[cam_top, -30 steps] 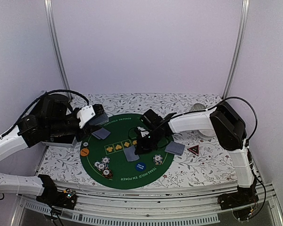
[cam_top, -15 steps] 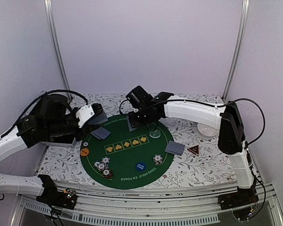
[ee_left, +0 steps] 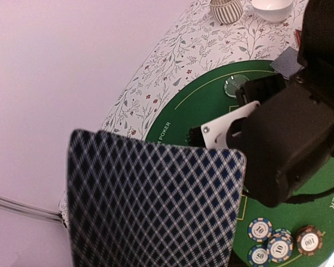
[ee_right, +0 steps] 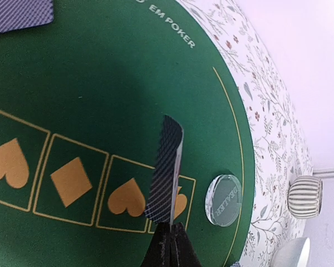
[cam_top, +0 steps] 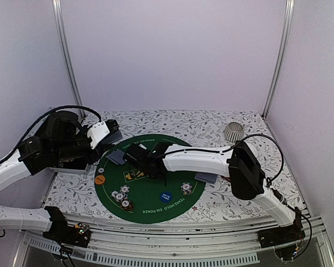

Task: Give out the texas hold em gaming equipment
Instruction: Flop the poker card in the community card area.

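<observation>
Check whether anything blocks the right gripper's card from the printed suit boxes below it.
Nothing visible does. The right gripper pinches the card over the suit boxes, whose visible part lies bare; the clear disc sits beside the row, off it.

Blue-checked card [ee_left: 156,206], green mat [ee_right: 100,83]

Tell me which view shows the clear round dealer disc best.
Right wrist: the clear round dealer disc sits close, its DEALER lettering readable. Left wrist shows it small and distant. In the top external view it cannot be made out.
</observation>
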`<state>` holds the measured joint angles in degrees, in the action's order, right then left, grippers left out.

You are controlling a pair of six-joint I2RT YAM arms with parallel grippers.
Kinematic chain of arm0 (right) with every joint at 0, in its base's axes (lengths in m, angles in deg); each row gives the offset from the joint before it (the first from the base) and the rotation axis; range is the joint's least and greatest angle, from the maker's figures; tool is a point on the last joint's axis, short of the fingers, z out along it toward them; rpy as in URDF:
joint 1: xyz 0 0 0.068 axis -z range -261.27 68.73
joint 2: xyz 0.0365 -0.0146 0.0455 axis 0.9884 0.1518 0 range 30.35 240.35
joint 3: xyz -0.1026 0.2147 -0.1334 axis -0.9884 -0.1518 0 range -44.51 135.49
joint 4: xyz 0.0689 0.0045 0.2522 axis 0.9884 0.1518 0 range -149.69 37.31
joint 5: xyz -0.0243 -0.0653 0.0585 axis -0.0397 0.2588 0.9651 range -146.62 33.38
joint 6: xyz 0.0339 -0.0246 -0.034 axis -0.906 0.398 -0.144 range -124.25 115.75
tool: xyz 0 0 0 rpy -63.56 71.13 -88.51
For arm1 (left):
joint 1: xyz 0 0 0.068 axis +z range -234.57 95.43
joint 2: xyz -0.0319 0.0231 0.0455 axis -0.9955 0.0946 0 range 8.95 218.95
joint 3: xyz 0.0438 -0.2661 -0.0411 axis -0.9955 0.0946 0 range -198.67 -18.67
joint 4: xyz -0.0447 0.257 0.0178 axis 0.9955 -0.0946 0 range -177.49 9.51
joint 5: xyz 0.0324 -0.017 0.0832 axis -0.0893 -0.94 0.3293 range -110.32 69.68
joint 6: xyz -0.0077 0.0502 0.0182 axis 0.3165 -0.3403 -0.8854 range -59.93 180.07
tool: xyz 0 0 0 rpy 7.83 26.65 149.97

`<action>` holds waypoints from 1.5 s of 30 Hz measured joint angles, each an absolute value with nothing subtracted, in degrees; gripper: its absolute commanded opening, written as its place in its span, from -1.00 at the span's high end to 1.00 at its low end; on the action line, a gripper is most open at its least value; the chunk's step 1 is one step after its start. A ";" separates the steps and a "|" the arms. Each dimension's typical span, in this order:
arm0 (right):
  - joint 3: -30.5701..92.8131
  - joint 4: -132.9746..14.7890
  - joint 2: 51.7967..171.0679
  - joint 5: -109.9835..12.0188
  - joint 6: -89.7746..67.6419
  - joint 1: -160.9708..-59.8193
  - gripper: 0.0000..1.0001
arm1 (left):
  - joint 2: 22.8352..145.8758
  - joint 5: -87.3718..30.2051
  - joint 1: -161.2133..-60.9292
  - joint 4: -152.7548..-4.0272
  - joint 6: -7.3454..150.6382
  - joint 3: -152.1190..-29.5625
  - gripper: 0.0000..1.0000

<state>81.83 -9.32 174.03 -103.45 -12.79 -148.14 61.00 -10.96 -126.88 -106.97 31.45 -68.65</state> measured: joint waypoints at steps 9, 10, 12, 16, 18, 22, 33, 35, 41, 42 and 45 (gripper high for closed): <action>83.67 -9.30 177.39 -92.35 -3.56 -152.03 0.96 | 60.96 -10.37 -126.66 -106.97 31.45 -68.65 0.26; 84.21 -9.10 178.09 -89.97 -3.39 -152.16 0.96 | 60.96 -10.37 -126.66 -107.00 31.42 -68.65 0.26; 84.98 -8.75 178.75 -87.52 -3.32 -152.45 0.97 | 60.94 -10.37 -126.66 -106.97 31.42 -68.65 0.26; 87.14 -9.28 178.75 -76.76 -6.08 -151.55 0.96 | 60.94 -10.39 -126.66 -107.00 31.42 -68.65 0.26; 87.47 -10.39 178.73 -71.10 -8.90 -150.48 0.96 | 60.91 -10.37 -126.66 -106.97 31.42 -68.65 0.26; 87.43 -13.67 178.64 -61.11 -16.57 -148.14 0.48 | 60.89 -10.37 -126.66 -107.00 31.42 -68.65 0.26; 82.88 -19.72 176.37 -47.94 -22.91 -145.63 0.05 | 59.91 -10.39 -126.50 -107.02 31.42 -68.65 0.25; 78.31 -20.25 173.22 -47.85 -22.93 -144.80 0.05 | 59.91 -10.43 -126.50 -107.02 31.42 -68.65 0.26; 70.33 -22.39 165.29 -47.85 -24.31 -140.16 0.00 | 59.89 -10.61 -126.50 -107.04 31.45 -68.65 0.25; 70.33 -23.00 165.09 -48.00 -24.66 -139.44 0.00 | 59.89 -10.61 -126.50 -107.04 31.45 -68.65 0.26; 70.33 -23.66 165.57 -48.18 -25.46 -137.98 0.01 | 59.89 -10.61 -126.50 -107.17 31.42 -68.65 0.26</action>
